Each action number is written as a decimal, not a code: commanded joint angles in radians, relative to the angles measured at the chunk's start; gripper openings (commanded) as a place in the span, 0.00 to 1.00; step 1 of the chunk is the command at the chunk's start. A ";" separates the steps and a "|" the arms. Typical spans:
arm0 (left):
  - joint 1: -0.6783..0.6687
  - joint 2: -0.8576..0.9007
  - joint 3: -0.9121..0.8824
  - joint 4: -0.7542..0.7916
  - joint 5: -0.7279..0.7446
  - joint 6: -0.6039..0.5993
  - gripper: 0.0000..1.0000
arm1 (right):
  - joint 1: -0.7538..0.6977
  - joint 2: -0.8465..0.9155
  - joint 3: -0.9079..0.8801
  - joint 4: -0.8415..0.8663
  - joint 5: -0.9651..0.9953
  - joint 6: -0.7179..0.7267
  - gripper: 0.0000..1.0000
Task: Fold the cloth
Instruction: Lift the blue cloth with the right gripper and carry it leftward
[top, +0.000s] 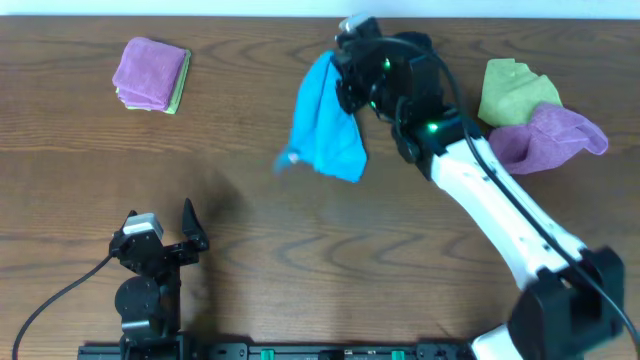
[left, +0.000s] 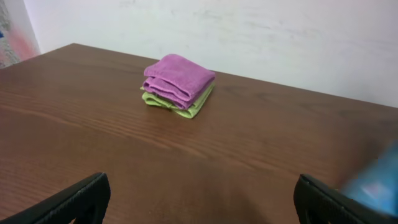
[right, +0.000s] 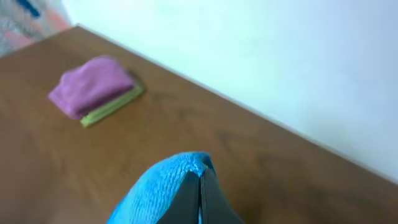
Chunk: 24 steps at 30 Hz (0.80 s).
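A blue cloth (top: 325, 115) hangs from my right gripper (top: 345, 72), lifted above the table at the back centre; its lower end trails toward the wood. In the right wrist view the black fingers (right: 200, 186) are pressed together on the cloth's top edge (right: 168, 180). A blurred blue edge of the cloth shows at the right in the left wrist view (left: 376, 180). My left gripper (top: 165, 240) sits low at the front left, fingers wide apart and empty (left: 199, 199).
A folded purple cloth on a folded green one (top: 150, 75) lies at the back left, also in the left wrist view (left: 178, 84) and the right wrist view (right: 93, 87). A crumpled green cloth (top: 515, 90) and purple cloth (top: 550, 140) lie at the back right.
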 joint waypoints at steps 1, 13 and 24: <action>0.002 -0.002 -0.037 -0.015 -0.016 0.007 0.95 | -0.015 -0.016 0.016 0.043 0.000 -0.021 0.01; 0.002 -0.002 -0.037 -0.015 -0.016 0.007 0.95 | -0.096 -0.020 0.188 -0.183 0.426 -0.220 0.01; 0.002 -0.002 -0.037 -0.015 -0.016 0.007 0.96 | -0.151 -0.020 0.230 -0.259 0.516 -0.270 0.01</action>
